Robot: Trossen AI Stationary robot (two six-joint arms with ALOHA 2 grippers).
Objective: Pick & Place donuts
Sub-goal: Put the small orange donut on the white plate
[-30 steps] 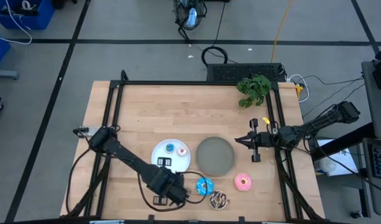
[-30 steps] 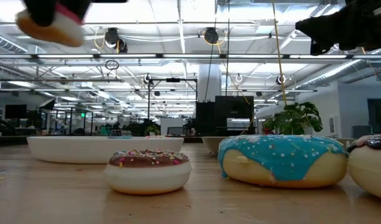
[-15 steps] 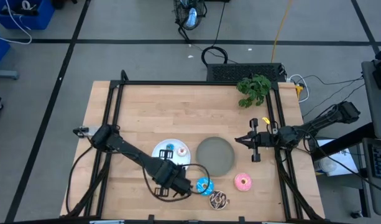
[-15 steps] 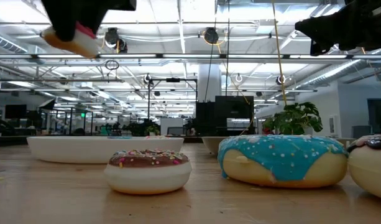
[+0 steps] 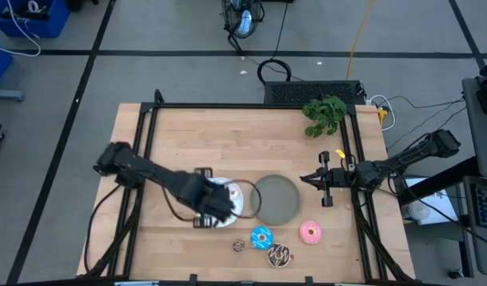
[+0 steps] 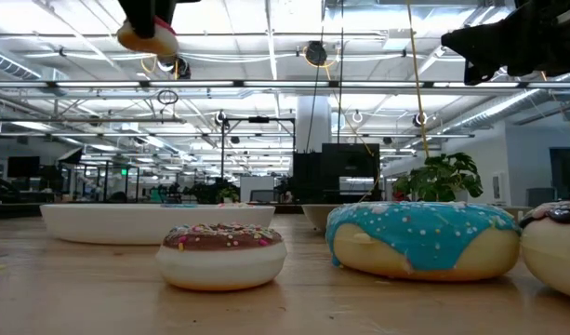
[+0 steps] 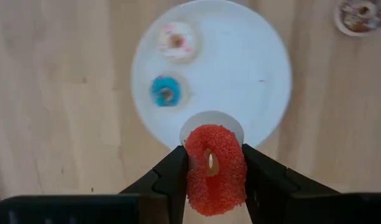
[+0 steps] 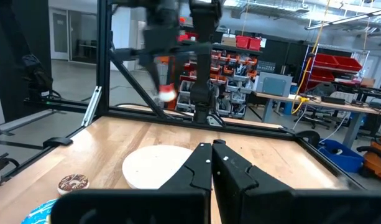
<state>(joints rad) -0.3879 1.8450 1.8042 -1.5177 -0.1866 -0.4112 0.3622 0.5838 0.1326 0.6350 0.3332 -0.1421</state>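
Note:
My left gripper [image 7: 215,154] is shut on a tiny red donut [image 7: 215,171] and hangs over the left rim of the round white plate [image 5: 233,193]. Two tiny donuts lie flat on that plate, one pale pink [image 7: 176,40] and one blue [image 7: 166,91]. A tiny brown donut [image 5: 239,245], a blue-iced donut [image 5: 261,237], a chocolate sprinkled donut [image 5: 279,254] and a pink donut [image 5: 311,232] lie flat on the table near its front edge. My right gripper [image 5: 307,179] waits shut, raised at the table's right side. My left gripper pinches the red donut by its two opposite outer sides [image 7: 191,173], one finger on each. The fingers come from above and point down. The donut is lifted clear and hangs tilted high over the white plate [image 6: 147,37].
A round grey plate [image 5: 275,199] lies just right of the white plate. A green plant [image 5: 324,114] stands at the table's far right corner. A black frame [image 5: 148,135] runs along the table's left, far and right sides. Bare wood lies across the far half.
My left gripper has carried the red donut up and away from the table's front edge, toward the far edge. It now stands over the white plate, and the donut stays between its fingers. My right arm has kept still.

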